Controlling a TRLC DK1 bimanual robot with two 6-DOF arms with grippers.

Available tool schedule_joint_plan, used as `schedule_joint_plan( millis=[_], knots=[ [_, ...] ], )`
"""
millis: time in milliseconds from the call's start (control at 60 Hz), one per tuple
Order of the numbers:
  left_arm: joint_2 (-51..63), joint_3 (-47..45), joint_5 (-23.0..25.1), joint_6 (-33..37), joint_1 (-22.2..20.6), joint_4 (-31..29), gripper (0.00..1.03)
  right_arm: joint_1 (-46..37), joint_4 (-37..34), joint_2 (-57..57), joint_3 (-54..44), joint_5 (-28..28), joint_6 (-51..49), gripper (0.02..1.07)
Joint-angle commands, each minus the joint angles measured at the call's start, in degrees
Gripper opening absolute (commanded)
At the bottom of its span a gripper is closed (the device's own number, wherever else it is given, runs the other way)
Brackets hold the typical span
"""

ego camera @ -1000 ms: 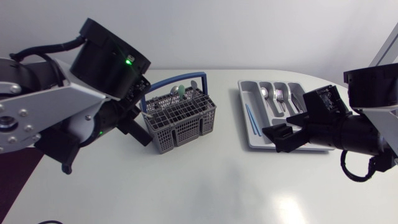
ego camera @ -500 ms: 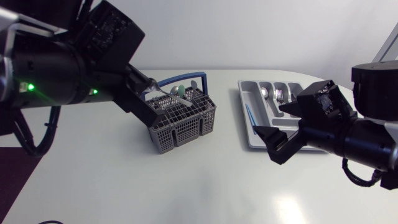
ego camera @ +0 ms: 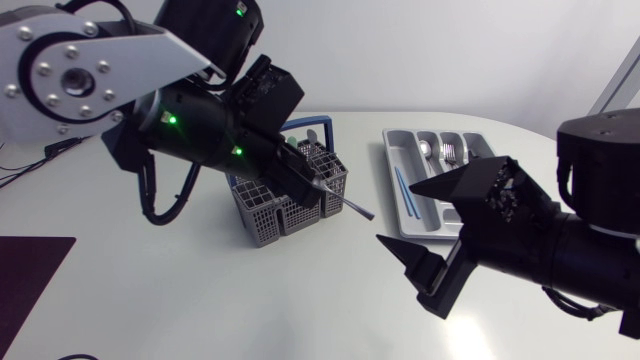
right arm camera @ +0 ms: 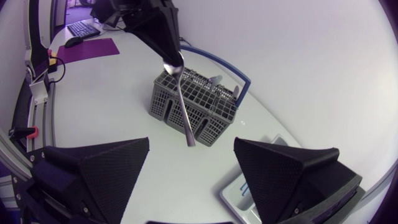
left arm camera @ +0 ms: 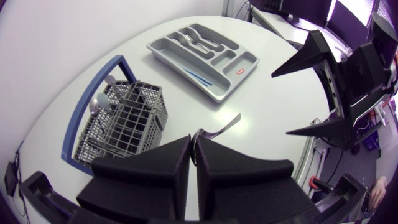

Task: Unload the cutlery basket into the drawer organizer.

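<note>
Pinched shut on one end of a piece of cutlery (ego camera: 350, 207), the left gripper (ego camera: 314, 188) was seen near the middle of the head view, over the right part of the cutlery basket (ego camera: 268, 222). The free end of the piece was slanted out toward the drawer organizer (ego camera: 391, 160) at the upper right. Only a short length of thin metal was caught between the pressed fingers, so it was judged that the piece could swivel or slide out and be dropped on the table (ego camera: 250, 300) between basket and organizer. The right gripper (ego camera: 396, 213) was held with its fingers spread wide, just right of the free end and in front of the organizer. A clash with those fingers could be caused if the piece were carried straight across. Which kind of piece was held could not be told, so a wrong compartment could be chosen: a spoon (ego camera: 427, 150), a fork (ego camera: 449, 153) and thin blue pieces (ego camera: 403, 192) were already sorted there.
</note>
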Motion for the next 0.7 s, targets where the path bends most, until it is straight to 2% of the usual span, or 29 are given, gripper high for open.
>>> schedule_joint_plan(
  millis=[0,117,200,350,550,683],
  knots=[
    [2.99,3.19,3.34,-2.24,0.67,0.59,0.04,1.31,1.28,1.64,-0.28,1.01,-2.25,0.99],
    [5.89,5.12,7.03,-2.95,0.85,-0.11,0.04,2.54,2.95,2.87,-1.16,2.15,-3.74,0.97],
    [8.96,7.32,10.46,-3.39,1.2,-1.87,0.04,3.86,5.14,3.83,-1.59,4.96,-5.06,0.96],
    [11.69,9.69,12.57,-3.83,1.73,-2.92,0.04,4.39,8.13,7.26,-1.68,7.25,-6.91,0.91],
    [13.36,11.62,14.15,-4.27,2.08,-4.59,0.04,4.65,12.7,11.57,-2.21,9.71,-9.72,0.72],
    [13.45,11.71,14.24,-4.18,2.08,-5.21,0.04,4.3,14.9,12.89,-2.74,10.15,-11.39,0.5]
  ],
)
